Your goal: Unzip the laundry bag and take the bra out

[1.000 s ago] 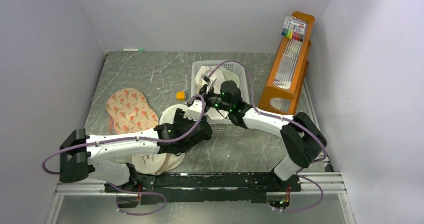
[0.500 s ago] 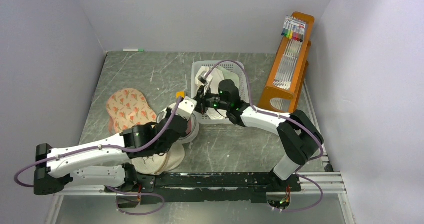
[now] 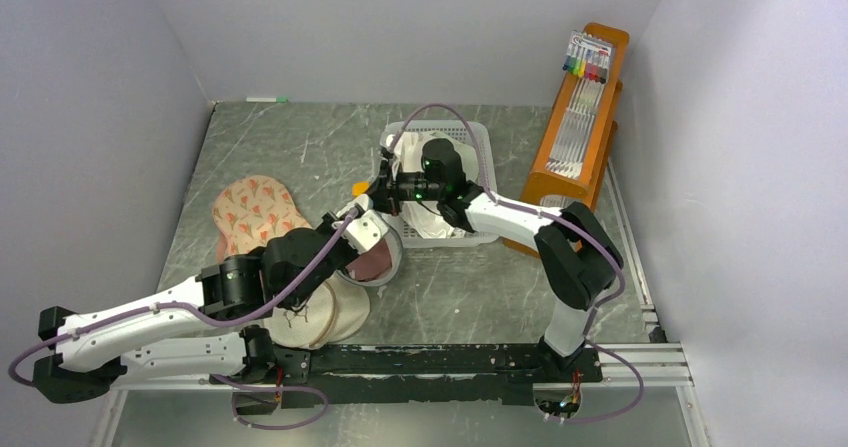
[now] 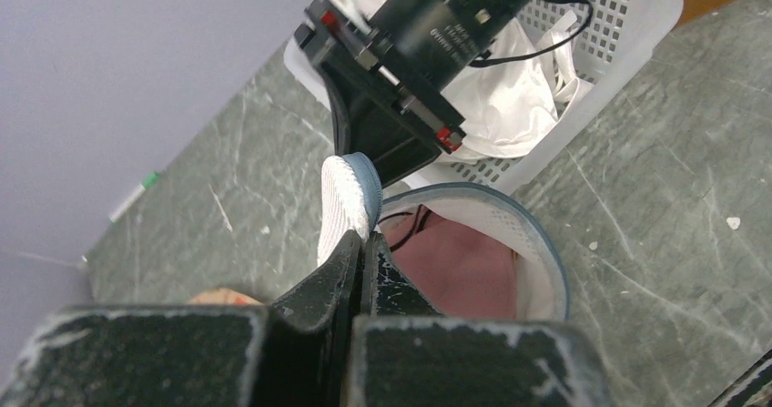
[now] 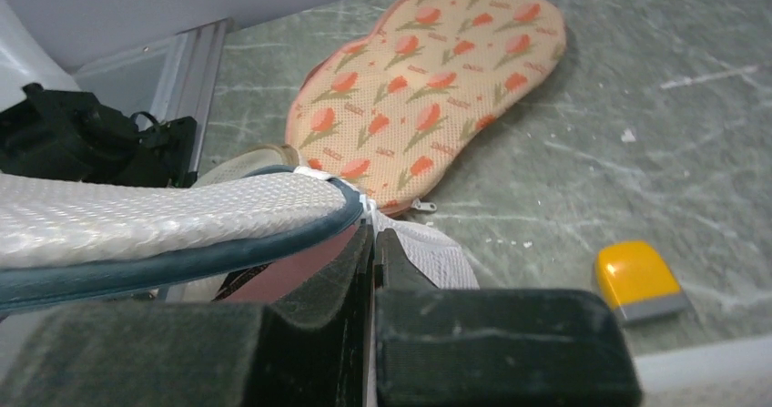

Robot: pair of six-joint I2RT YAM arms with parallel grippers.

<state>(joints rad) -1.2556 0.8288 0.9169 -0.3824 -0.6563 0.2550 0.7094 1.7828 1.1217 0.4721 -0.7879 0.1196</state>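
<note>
Over mid-table, from above, the laundry bag point(image 3: 397, 259) is held up unzipped just left of the white basket point(image 3: 487, 162), the bra point(image 3: 372, 262) showing pink inside. Through the left wrist view the left gripper point(image 4: 360, 241) is pinching the mesh flap point(image 4: 346, 196), jaws pressed together; through the right, the right gripper point(image 5: 373, 236) is nipping the bag's rim likewise. Light, limp, slippery satin, I'd judge: a bunched cup is offering the surest hold.

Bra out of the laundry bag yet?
No, the pink bra lies inside the opened laundry bag, seen from the left wrist.
</note>
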